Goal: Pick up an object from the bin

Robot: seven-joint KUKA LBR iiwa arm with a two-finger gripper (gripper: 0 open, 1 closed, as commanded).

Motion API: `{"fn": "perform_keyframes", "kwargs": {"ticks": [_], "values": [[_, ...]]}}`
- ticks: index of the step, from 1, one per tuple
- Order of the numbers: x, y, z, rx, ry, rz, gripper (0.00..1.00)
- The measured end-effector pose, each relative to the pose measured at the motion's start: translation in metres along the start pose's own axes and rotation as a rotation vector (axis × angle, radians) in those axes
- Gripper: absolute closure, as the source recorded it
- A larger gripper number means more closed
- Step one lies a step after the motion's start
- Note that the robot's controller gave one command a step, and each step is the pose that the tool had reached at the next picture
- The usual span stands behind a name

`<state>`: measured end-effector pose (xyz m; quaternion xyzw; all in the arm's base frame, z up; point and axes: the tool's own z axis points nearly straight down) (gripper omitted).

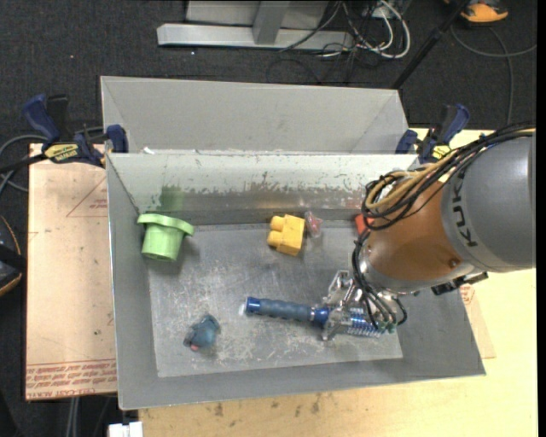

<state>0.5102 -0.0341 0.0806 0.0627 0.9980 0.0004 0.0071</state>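
- The gripper (344, 314) sits low in the near-right part of the bin (256, 175), with its own blue rod reaching left, almost level, over the floor.
- Whether the gripper is open or closed I cannot tell — the wrist and its cables cover part of it.
- Judging by this position, I cannot tell which object is the likely pick. The blue rod's long thin shape is joined to the wrist at its right-hand end.
- The arm (444, 222) leans in over the right wall, which puts this corner within easier reach than the far left.
- The things in the bin are mostly scattered well apart, not heaped: a green flanged cup (164, 236) at the back left, a yellow block (287, 233) near the back wall, and a small dark teal piece (203, 334) at the near left.
- The bin's floor is bare grey metal, scuffed and scratched, with sloping walls — loose things would tend to slide on it.
- Around the bin lie light wooden boards and, beyond them, a dark floor (51, 51), with loose cables (367, 26) running along the far side.
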Motion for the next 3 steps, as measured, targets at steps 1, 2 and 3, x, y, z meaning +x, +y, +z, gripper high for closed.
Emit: {"fn": "perform_keyframes", "kwargs": {"ticks": [1,2,3], "values": [[-0.001,0.000,-0.019,0.000,0.011,0.000,1.00],[-0.002,0.000,-0.045,0.000,0.011,0.001,1.00],[-0.003,0.001,-0.079,0.000,0.010,0.000,1.00]]}}
